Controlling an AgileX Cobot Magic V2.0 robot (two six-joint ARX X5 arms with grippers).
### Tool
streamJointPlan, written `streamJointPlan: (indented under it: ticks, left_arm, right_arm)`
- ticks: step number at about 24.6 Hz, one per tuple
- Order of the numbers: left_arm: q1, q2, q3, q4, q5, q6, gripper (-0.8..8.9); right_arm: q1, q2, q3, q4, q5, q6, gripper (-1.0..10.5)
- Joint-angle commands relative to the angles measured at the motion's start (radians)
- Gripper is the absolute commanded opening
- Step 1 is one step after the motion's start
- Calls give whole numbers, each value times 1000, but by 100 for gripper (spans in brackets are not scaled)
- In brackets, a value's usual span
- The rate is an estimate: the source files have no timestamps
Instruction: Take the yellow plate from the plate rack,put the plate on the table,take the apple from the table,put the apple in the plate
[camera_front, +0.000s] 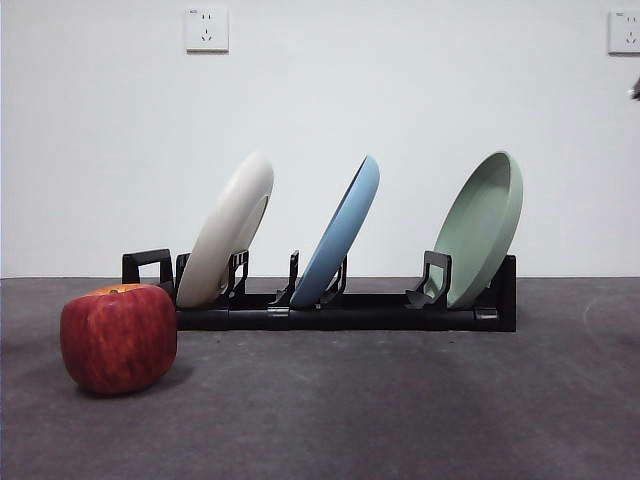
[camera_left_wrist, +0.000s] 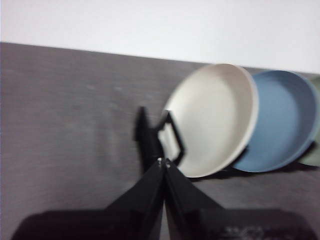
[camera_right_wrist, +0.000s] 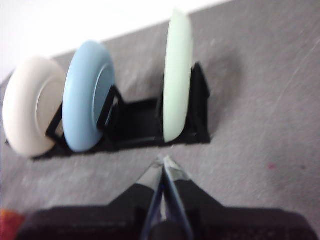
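The cream yellow plate (camera_front: 232, 228) leans in the left slot of the black plate rack (camera_front: 340, 305) on the dark grey table (camera_front: 400, 400). The red apple (camera_front: 118, 337) sits on the table in front of the rack's left end. In the left wrist view my left gripper (camera_left_wrist: 163, 162) is shut and empty, held off the rack's loop-handle end, with the yellow plate (camera_left_wrist: 212, 120) beyond it. In the right wrist view my right gripper (camera_right_wrist: 163, 161) is shut and empty, short of the rack (camera_right_wrist: 145, 122); the yellow plate (camera_right_wrist: 30, 112) stands at the far end.
A light blue plate (camera_front: 340, 235) stands in the middle slot and a sage green plate (camera_front: 485, 225) in the right slot. A white wall with two sockets (camera_front: 206, 29) rises behind the table. A small dark tip (camera_front: 634, 92) shows at the right edge.
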Motion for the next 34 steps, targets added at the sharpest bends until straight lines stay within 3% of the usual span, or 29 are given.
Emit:
streamJointPlan:
  ticks: [1,7,10,14,20,29,30,33,34]
  left_arm:
    - [3,112,77,-15,96,-3,-7]
    - [-14,358,288,-105,245,-2,3]
    - [-66,508,444,-174,238,-2,232]
    - [-152,676,637,-252,228,-3,230]
    - [-270,912,890,-371,116,4,229]
    - [-334,1063,952,-355,35,4,214]
    - [-334,1063,952,-353,37,4,203]
    - [-334,1063,952,-361,55,12,-14]
    - [-334,1063,952,-363,55,26,-12]
  right_arm:
    - [0,74,68,-47,-64,-61,1]
    - [1,198,172,-90,-202,-113,38]
    - [1,249,218,-92,-206,-113,290]
    - [1,267,240,-95,-206,-113,287]
    - [1,267,241,-109,-206,-113,285]
    - [1,267,241,-118,-205,-113,284]
    - [1,267,241,-118,-205,-113,284]
    - [1,267,241,-118,-203,-113,284]
    - [1,267,241,-118,-203,-113,284]
